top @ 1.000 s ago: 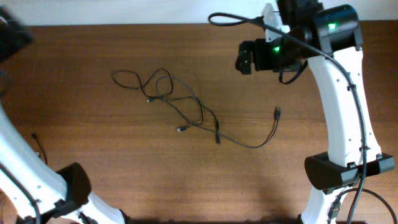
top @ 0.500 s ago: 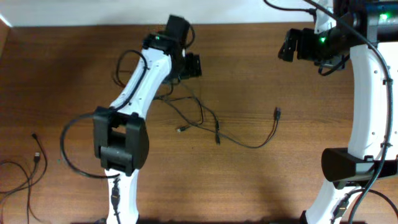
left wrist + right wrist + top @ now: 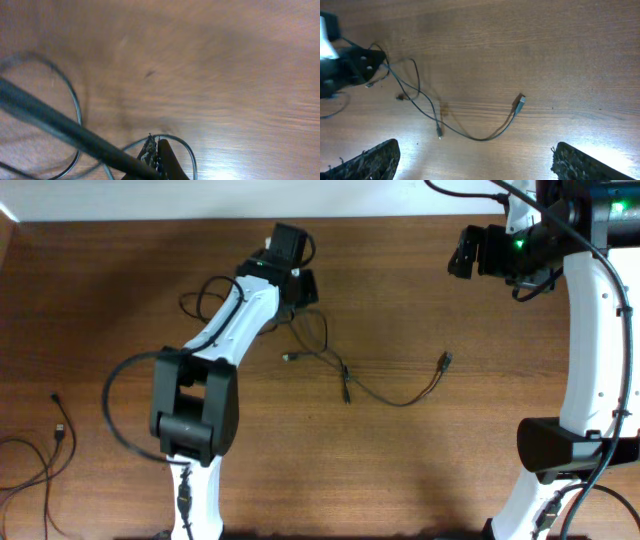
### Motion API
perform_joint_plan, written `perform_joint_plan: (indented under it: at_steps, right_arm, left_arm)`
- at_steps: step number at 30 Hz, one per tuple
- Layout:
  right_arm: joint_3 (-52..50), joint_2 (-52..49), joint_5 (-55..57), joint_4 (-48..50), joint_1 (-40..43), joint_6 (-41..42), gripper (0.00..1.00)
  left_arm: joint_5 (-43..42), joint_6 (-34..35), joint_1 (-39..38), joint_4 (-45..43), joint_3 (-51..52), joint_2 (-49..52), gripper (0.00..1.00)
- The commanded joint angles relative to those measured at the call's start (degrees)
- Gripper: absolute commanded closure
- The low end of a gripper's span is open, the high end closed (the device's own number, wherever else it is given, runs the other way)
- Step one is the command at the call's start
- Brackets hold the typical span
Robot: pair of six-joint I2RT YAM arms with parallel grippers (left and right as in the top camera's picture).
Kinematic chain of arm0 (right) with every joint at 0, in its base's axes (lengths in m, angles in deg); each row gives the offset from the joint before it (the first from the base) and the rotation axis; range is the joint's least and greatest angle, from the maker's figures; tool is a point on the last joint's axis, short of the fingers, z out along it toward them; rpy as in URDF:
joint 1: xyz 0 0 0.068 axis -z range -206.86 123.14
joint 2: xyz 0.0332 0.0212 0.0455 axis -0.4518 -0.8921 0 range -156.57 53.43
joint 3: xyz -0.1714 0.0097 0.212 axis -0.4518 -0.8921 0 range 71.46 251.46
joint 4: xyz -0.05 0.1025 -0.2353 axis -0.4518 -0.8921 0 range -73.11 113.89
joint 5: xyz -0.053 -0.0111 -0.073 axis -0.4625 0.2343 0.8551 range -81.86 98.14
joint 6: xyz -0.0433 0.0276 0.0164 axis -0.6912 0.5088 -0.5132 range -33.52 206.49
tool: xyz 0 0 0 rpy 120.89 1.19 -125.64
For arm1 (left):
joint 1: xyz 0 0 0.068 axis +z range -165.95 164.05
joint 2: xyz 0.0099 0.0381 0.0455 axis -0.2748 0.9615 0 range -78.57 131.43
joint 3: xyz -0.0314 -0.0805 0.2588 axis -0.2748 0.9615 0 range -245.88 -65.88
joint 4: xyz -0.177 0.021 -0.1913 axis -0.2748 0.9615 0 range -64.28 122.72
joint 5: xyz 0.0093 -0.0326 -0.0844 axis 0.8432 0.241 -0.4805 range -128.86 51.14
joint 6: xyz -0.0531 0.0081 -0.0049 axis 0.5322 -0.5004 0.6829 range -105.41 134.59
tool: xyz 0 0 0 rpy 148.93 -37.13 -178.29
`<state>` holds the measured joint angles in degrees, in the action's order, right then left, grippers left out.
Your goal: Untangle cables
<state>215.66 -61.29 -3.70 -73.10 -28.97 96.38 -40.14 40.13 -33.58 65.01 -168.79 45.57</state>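
The brown wooden table (image 3: pixel 450 470) holds the cables (image 3: pixel 344 380) near its far middle, knotted under my left gripper (image 3: pixel 156 152). Its jaws are pressed together, I think on one strand. My right gripper (image 3: pixel 475 161) hangs wide apart, off to the side. I judge that most of the untangling remains.

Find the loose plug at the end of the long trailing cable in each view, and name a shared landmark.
Overhead: plug right of centre, at mid-height.
Left wrist: not in it; only blurred cables show.
Right wrist: plug right of centre, above the cable's low curve.
Landmark: left gripper at the tangle, seen overhead and top left in the right wrist view.
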Motion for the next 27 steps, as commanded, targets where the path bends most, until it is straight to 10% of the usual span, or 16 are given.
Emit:
perform_joint_plan:
  at_steps: [1, 5, 14, 22, 27]
  right_arm:
    - [0.1, -0.1, 0.3, 0.2, -0.4, -0.7, 0.01]
    - [0.1, -0.1, -9.6, 1.2, -1.0, -4.3, 0.01]
    - [0.1, -0.7, -17.4, 2.8, -12.8, -6.2, 0.03]
    - [0.1, -9.9, -31.3, 11.2, -13.8, -0.2, 0.05]
    - [0.0, -14.9, -32.2, 12.3, -13.1, 0.1, 0.05]
  left_arm:
    - [-17.9, -9.2, -0.4, 3.1, -5.8, -14.1, 1.00]
    - [-35.6, -16.0, 1.2, 5.7, -5.8, -29.2, 1.00]
    - [-33.5, -6.5, 6.5, 5.5, -5.8, -31.8, 1.00]
    - [-79.1, 2.3, 10.9, -27.7, -5.8, -32.2, 1.00]
    - [-81.7, 13.4, 10.9, -40.2, -5.8, -32.3, 1.00]
